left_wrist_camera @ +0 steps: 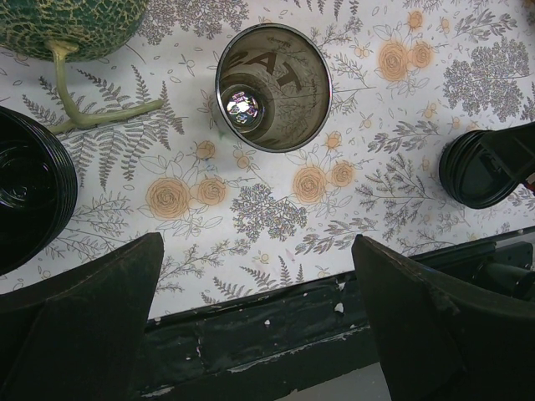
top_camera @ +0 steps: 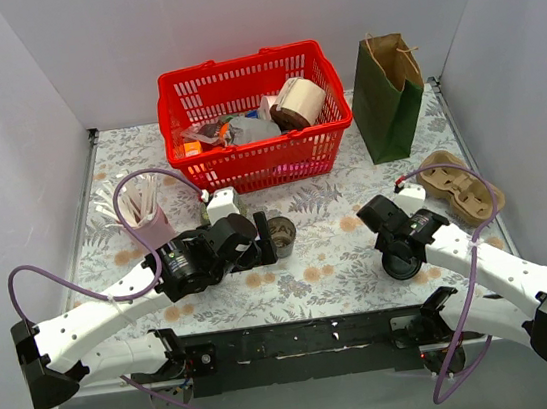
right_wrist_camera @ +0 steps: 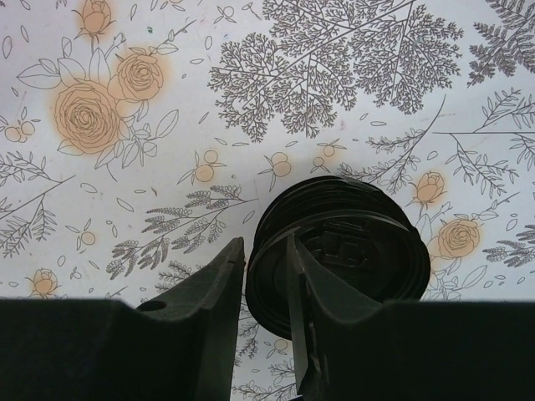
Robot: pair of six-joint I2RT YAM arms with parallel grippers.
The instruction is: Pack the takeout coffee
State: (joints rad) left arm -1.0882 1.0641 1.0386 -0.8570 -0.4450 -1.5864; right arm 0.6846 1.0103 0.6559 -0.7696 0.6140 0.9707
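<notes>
A metal cup (top_camera: 279, 234) stands upright on the flowered table, dark outside, its top open; the left wrist view looks straight down into the cup (left_wrist_camera: 273, 88). My left gripper (top_camera: 267, 246) (left_wrist_camera: 257, 246) hovers just left of it, jaws wide open and holding nothing. A round black sip lid (right_wrist_camera: 351, 251) tops a small stack of black lids (top_camera: 401, 266) (left_wrist_camera: 485, 171) near the front right. My right gripper (top_camera: 398, 249) (right_wrist_camera: 264, 242) straddles that lid's left rim, one finger outside and one over the lid. The jaws are narrow, with a thin gap still showing.
A tan cardboard cup tray (top_camera: 463, 185) lies right of the lids. At the back are a green paper bag (top_camera: 388, 99) and a red basket (top_camera: 254, 116) of goods. A pink cup of straws (top_camera: 144, 216) stands left. A green netted melon (left_wrist_camera: 67, 25) and a black ribbed round thing (left_wrist_camera: 29, 200) lie near my left gripper.
</notes>
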